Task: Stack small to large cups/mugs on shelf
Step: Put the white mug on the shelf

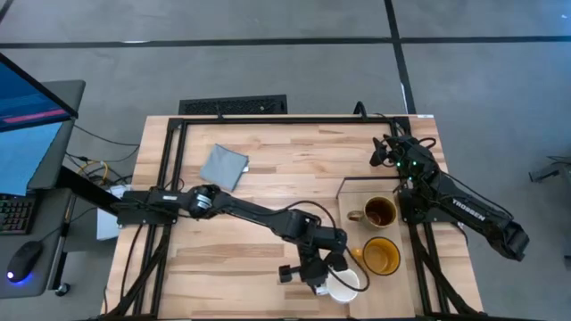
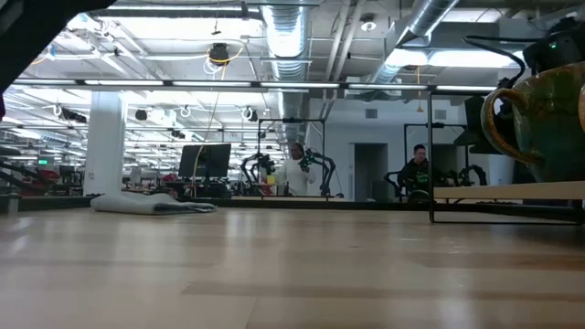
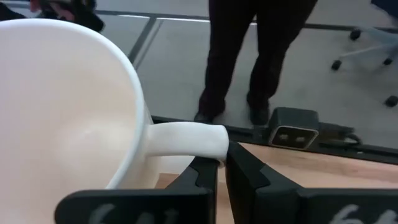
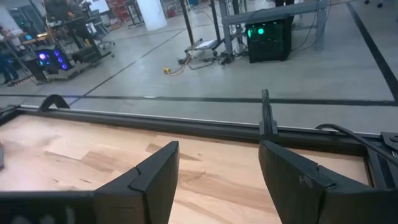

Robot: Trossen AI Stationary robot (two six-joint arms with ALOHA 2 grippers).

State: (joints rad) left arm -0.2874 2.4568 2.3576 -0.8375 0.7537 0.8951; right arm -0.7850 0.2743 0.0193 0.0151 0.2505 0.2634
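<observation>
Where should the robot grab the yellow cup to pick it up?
Probably by its handle. The yellow-orange mug stands upright on the shelf, mouth open upward, its handle poking out toward the white mug. Coming straight down from above, the fingers could pinch that handle or the rim.

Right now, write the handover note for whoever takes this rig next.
Left pincer: at the table's near edge, shut on the white mug by its handle.
Right pincer: open, empty, parked at the far right corner.
Dark brown mug: on the shelf.
Yellow-orange mug: just nearer than the brown one; whether it sits on the shelf is unclear.
Done: white mug gripped.
Left: nest the mugs small into large on the shelf.
</observation>
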